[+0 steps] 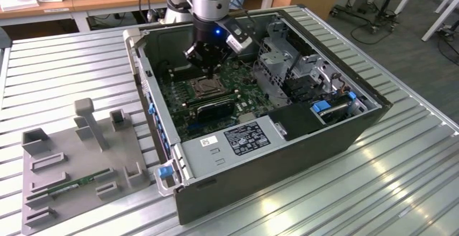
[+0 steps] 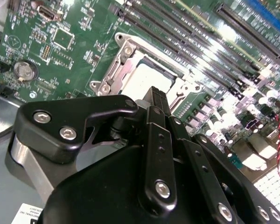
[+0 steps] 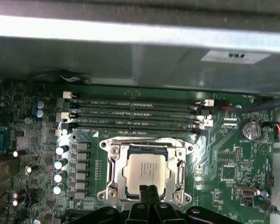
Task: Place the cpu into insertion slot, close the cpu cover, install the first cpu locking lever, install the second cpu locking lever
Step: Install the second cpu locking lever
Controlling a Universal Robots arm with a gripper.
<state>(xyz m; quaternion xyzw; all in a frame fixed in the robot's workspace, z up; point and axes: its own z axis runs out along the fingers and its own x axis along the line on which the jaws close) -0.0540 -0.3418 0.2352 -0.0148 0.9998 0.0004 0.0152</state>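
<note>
gripper (image 3: 148, 188) fingers pressed together, holding nothing, hovering just over near edge of cpu cover (image 3: 113, 169), cover down flat on insertion slot (image 3: 147, 140), cpu (image 3: 147, 167) seated inside, showing through window, memory slots (image 3: 135, 114) beyond

Your gripper (image 3: 148, 192) covers the near edge of the cpu (image 3: 147, 169) and the cpu cover (image 3: 113, 173); the picture's edge cuts off its body.
</note>
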